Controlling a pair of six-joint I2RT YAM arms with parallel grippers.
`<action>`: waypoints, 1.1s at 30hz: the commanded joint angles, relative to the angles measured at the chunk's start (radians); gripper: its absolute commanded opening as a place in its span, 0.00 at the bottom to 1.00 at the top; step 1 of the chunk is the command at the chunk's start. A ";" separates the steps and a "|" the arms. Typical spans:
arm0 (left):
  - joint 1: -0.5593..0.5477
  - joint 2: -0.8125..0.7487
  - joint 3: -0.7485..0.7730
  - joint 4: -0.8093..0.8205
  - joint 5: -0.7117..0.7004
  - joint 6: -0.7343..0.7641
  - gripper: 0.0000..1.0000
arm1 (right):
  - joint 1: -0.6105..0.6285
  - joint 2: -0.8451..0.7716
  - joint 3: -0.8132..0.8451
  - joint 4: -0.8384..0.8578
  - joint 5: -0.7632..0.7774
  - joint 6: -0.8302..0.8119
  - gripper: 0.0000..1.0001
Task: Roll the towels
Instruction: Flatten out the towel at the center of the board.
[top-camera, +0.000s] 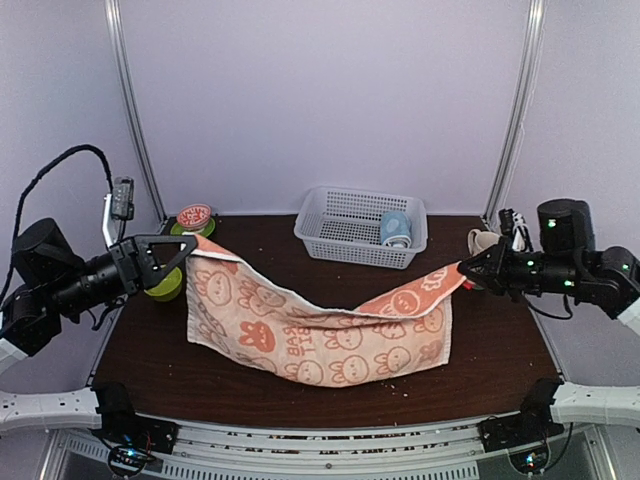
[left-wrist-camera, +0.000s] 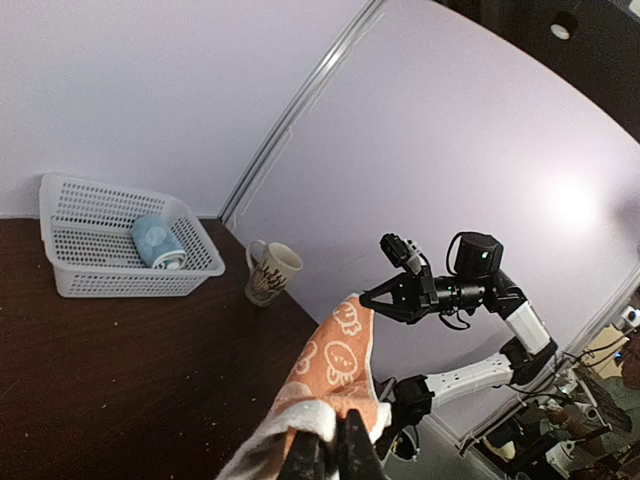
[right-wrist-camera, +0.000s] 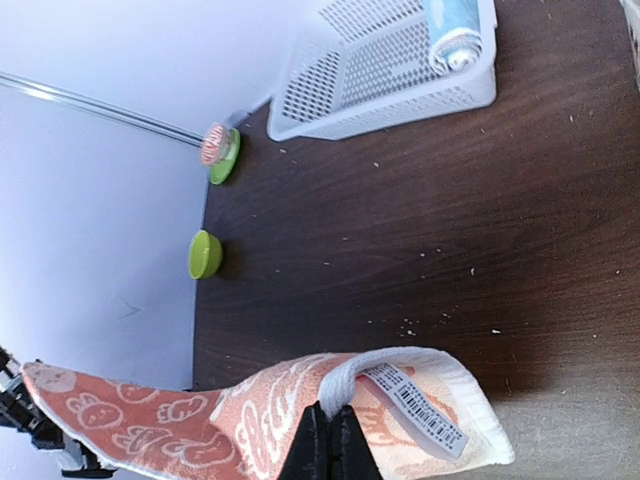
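The left gripper (top-camera: 190, 243) is pinched tight on one corner of the orange bunny towel (top-camera: 330, 345), over the tabletop's left edge; the towel sags down by the front edge; a rolled blue towel (top-camera: 395, 228) lies in the white basket (top-camera: 340, 232) at the back; the right gripper (top-camera: 464, 268) pinches the other corner.

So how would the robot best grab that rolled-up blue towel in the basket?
Around the middle of the blue towel, coming straight down from above. It lies on its side as a roll inside the basket, whose walls block a sideways approach. Jaws either side of its round body would probably hold it well.
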 joint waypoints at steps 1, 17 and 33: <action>0.055 0.154 -0.094 0.048 -0.042 -0.063 0.00 | -0.043 0.184 -0.168 0.203 -0.085 0.071 0.00; 0.433 0.754 -0.259 0.632 0.213 -0.271 0.00 | -0.188 0.901 0.114 0.357 -0.151 -0.053 0.20; 0.474 0.840 -0.120 0.357 0.128 -0.107 0.00 | -0.188 0.938 0.075 0.440 0.035 -0.319 0.54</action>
